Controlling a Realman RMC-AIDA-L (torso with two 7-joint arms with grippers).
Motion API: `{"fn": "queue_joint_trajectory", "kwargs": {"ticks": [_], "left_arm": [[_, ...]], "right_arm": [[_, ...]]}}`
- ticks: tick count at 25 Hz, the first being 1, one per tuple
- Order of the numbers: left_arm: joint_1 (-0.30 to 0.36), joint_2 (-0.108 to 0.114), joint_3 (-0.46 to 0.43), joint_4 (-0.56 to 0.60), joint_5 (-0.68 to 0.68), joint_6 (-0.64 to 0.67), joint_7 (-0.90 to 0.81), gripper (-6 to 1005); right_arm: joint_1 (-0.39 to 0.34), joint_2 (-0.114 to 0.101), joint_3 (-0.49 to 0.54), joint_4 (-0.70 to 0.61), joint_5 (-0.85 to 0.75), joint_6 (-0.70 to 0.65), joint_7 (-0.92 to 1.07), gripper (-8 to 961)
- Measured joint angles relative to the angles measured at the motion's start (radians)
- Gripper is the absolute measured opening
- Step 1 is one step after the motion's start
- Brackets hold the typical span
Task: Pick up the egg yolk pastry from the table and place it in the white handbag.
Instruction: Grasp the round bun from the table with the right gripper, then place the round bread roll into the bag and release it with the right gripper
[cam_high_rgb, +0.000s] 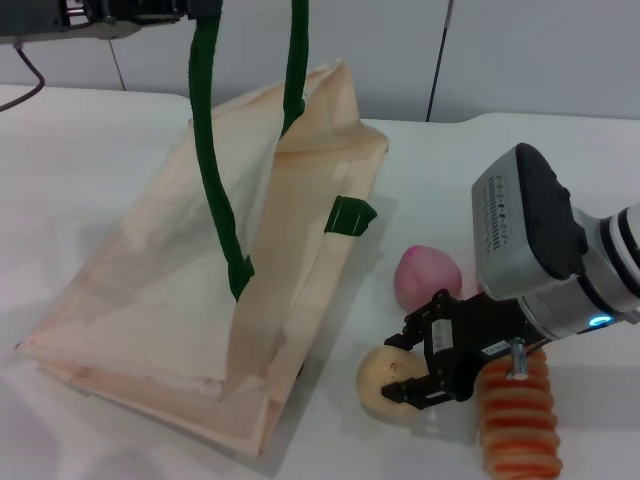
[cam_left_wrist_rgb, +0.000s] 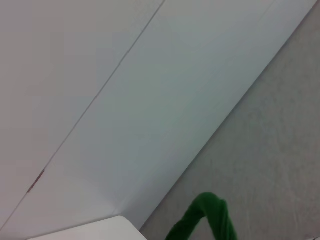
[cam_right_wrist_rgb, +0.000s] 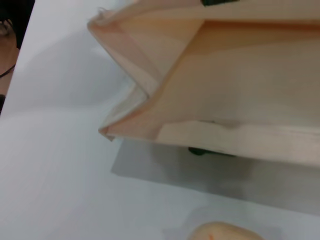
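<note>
The small pale beige, smooth, dome-shaped egg yolk pastry (cam_high_rgb: 385, 383) sits on the white table (cam_high_rgb: 90, 150) at the lower centre-right of the head view, just beside the bottom corner of the large cream fabric white handbag (cam_high_rgb: 170, 290). The right gripper (cam_high_rgb: 408, 368) has its black fingers spread around the pastry's right side, one above and one below; whether they already touch it is hard to tell from this angle. At the upper left, the left gripper (cam_high_rgb: 150, 10) appears to hold the bag's thick dark green rope handles (cam_high_rgb: 210, 170) up, likely keeping the mouth open for the drop; its fingers cannot be made out. A pink peach-like ball (cam_high_rgb: 427, 277) and an orange-and-cream ridged roll (cam_high_rgb: 520, 415) lie near the pastry.
</note>
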Motion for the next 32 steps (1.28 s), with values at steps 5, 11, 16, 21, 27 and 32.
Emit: {"fn": "queue_joint_trajectory", "kwargs": {"ticks": [5, 11, 16, 21, 27, 32], "left_arm": [[0.001, 0.000, 0.000, 0.000, -0.001, 0.000, -0.001, 123], [0.002, 0.000, 0.000, 0.000, -0.001, 0.000, -0.002, 123], [0.002, 0.000, 0.000, 0.000, -0.001, 0.000, -0.004, 123], [0.002, 0.000, 0.000, 0.000, -0.001, 0.000, -0.004, 123], [0.002, 0.000, 0.000, 0.000, -0.001, 0.000, -0.007, 123], [-0.002, 0.000, 0.000, 0.002, -0.002, 0.002, -0.011, 123]], "right_arm": [[-0.012, -0.001, 0.002, -0.022, -0.002, 0.002, 0.000, 533], [-0.012, -0.002, 0.013, -0.025, -0.002, 0.014, 0.000, 528], [-0.014, -0.002, 0.045, -0.027, -0.004, 0.034, 0.002, 524], [-0.014, -0.002, 0.052, -0.030, -0.006, 0.041, 0.001, 519], [-0.026, -0.004, 0.066, -0.077, 0.001, 0.073, -0.001, 506], [-0.031, -0.004, 0.084, -0.147, 0.004, 0.099, -0.002, 505]]}}
